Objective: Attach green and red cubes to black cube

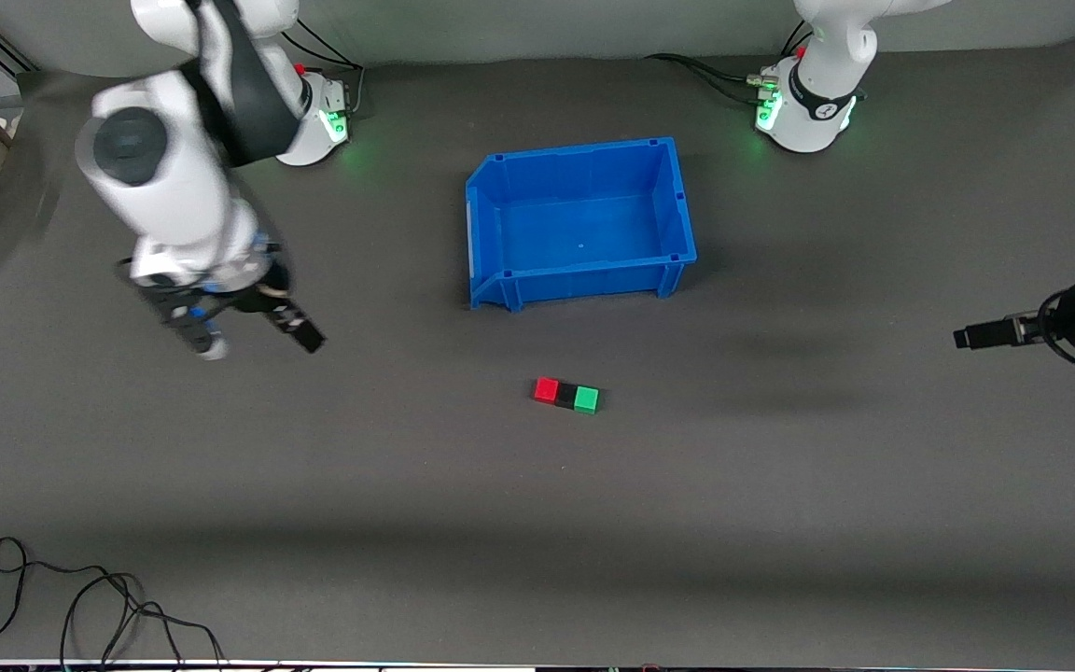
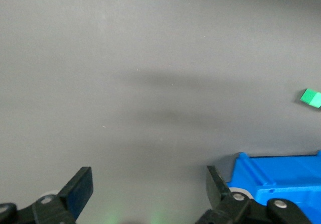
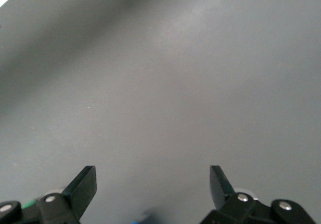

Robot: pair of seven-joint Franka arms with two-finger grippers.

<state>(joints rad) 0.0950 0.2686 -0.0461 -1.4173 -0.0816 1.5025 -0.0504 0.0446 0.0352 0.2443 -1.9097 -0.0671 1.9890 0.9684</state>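
Note:
A red cube (image 1: pixel 547 389), the black cube (image 1: pixel 565 394) and a green cube (image 1: pixel 586 399) sit touching in one row on the dark table, the black one in the middle. My right gripper (image 1: pixel 256 343) hangs open and empty over bare table toward the right arm's end, well away from the cubes. Its wrist view shows only bare table between its fingers (image 3: pixel 153 186). My left gripper (image 1: pixel 967 336) is open and empty at the left arm's end of the table. Its wrist view (image 2: pixel 149 189) shows the green cube (image 2: pixel 311 98) far off.
An empty blue bin (image 1: pixel 575 154) stands farther from the front camera than the cubes; its corner shows in the left wrist view (image 2: pixel 281 176). Loose black cables (image 1: pixel 80 607) lie at the near edge toward the right arm's end.

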